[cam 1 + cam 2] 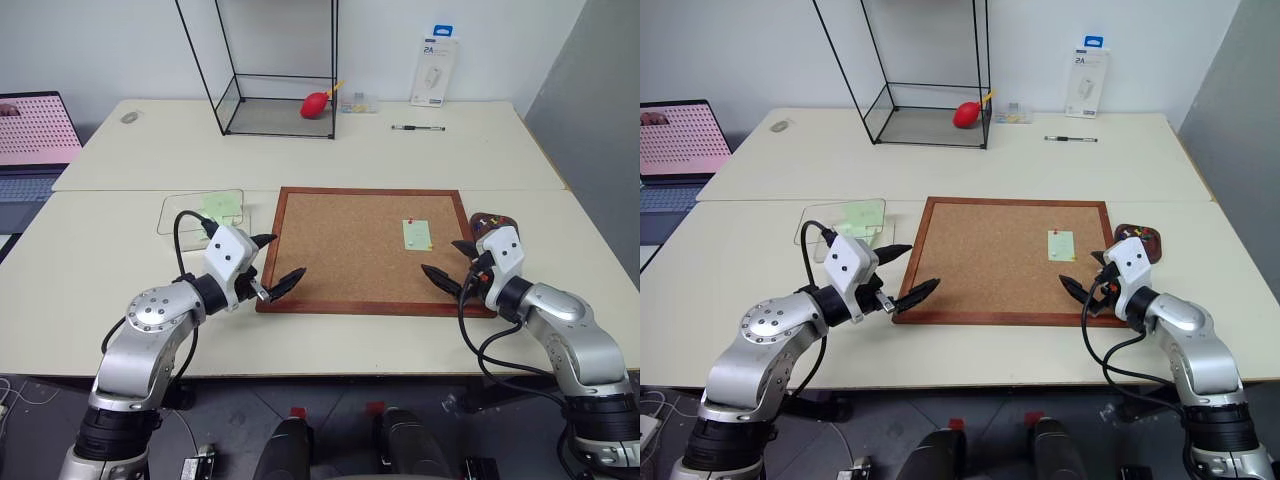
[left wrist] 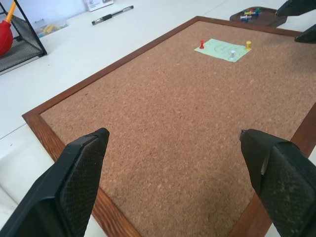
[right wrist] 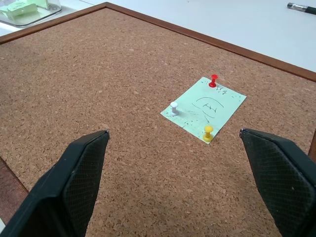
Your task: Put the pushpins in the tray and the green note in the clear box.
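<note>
nearest the camera, the left gripper [image 1: 272,263] hangs over the near left corner of the corkboard [image 1: 340,250], its two black fingers [image 2: 74,182] spread wide with nothing between them. the right gripper [image 1: 452,264] hangs over the near right corner of the same board, fingers [image 3: 276,173] likewise spread wide and empty. the two grippers point inward toward each other across the board.

the corkboard, a wood-framed rectangle, lies flat on the pale table [image 1: 100,290]. on its right half lies the green note [image 3: 203,108], a pale square with pen marks, pinned flat. three pushpins stand in it: a red pushpin [image 3: 213,80] at the far corner, a yellow pushpin [image 3: 208,133] at the near right corner, and a white pushpin [image 3: 174,108] at the near left corner.

just off the board's right edge sits the tray [image 1: 1138,241], a small dark dish holding several coloured pins, close behind the right gripper. off the board's left edge, beyond the left gripper, lies the clear box [image 1: 201,211], with green paper inside it.

farther back on the table stand a black wire-framed glass case [image 1: 275,65] with a red bulb-shaped object [image 1: 317,104] at its base, a pen [image 1: 418,128], and a white retail package [image 1: 435,72] against the wall. a laptop [image 1: 32,150] sits at the far left.
</note>
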Controlling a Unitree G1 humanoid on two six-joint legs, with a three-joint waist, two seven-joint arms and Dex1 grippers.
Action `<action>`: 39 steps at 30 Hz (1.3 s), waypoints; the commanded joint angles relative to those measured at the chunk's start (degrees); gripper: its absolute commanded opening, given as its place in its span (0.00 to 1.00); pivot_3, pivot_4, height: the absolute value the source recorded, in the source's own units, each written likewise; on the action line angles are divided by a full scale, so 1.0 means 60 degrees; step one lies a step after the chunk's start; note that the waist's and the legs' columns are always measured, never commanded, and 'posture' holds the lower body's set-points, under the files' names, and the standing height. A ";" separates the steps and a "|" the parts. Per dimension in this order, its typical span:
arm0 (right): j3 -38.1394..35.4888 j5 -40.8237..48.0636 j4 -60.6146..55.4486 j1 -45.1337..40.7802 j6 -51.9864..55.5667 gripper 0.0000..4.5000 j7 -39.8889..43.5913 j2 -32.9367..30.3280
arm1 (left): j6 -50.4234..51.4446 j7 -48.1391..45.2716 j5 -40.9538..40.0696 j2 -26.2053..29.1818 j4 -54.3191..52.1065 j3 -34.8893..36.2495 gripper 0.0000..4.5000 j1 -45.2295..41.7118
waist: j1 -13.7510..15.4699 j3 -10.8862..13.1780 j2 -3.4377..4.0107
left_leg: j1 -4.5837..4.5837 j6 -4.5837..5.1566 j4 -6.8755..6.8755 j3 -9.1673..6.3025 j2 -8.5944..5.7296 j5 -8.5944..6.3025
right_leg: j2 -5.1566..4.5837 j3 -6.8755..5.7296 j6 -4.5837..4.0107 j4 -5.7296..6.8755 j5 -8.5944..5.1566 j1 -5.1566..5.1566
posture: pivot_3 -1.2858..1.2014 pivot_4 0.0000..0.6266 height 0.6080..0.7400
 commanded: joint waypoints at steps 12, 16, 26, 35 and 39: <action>-0.0164 0.0102 -0.0612 -0.0010 -0.0122 1.00 -0.0097 0.0033 | -0.0711 -0.0424 0.0427 -0.0716 0.1487 -0.1163 0.86 -0.2060 | 0.0016 0.0001 -0.0003 | -0.0004 0.0000 0.0001 0.0001 -0.0007 0.0000 | -0.0002 0.0002 0.0003 -0.0004 0.0002 0.0002 | 0.52 0.24 1.00; -0.0156 0.0114 -0.0759 0.0044 -0.0044 1.00 -0.0208 0.0114 | -0.0888 -0.0499 0.0645 -0.1112 0.2112 -0.1606 0.71 -0.2568 | -0.0020 0.0001 -0.0003 | -0.0003 0.0000 0.0000 0.0002 -0.0003 0.0000 | 0.0001 0.0002 0.0003 -0.0003 0.0002 0.0000 | 0.52 0.24 1.00; 0.0038 -0.0089 -0.0833 -0.0206 -0.0005 1.00 -0.0624 0.0359 | -0.1496 -0.0500 0.1376 -0.2527 0.4565 -0.2604 0.27 -0.4000 | -0.0007 0.0002 -0.0003 | -0.0006 0.0000 0.0004 0.0000 -0.0011 0.0000 | -0.0002 0.0003 0.0008 -0.0003 0.0005 0.0001 | 0.52 0.24 1.00; 0.0298 -0.0361 -0.0257 -0.0931 0.0043 1.00 -0.0991 0.0630 | -0.1897 -0.0574 0.1810 -0.3221 0.6381 -0.2871 0.00 -0.4409 | -0.0022 0.0001 -0.0003 | -0.0006 0.0000 0.0003 -0.0001 -0.0011 0.0001 | -0.0001 0.0002 0.0009 0.0000 0.0005 0.0000 | 0.52 0.24 1.00; 0.0445 -0.0579 0.0681 -0.1764 0.0230 1.00 -0.1262 0.0883 | -0.2182 -0.0585 0.2217 -0.3268 0.6978 -0.3083 0.00 -0.4339 | -0.0023 0.0001 -0.0003 | -0.0003 0.0000 0.0004 -0.0002 -0.0011 0.0001 | -0.0001 0.0001 0.0010 0.0004 0.0007 0.0000 | 0.52 0.24 1.00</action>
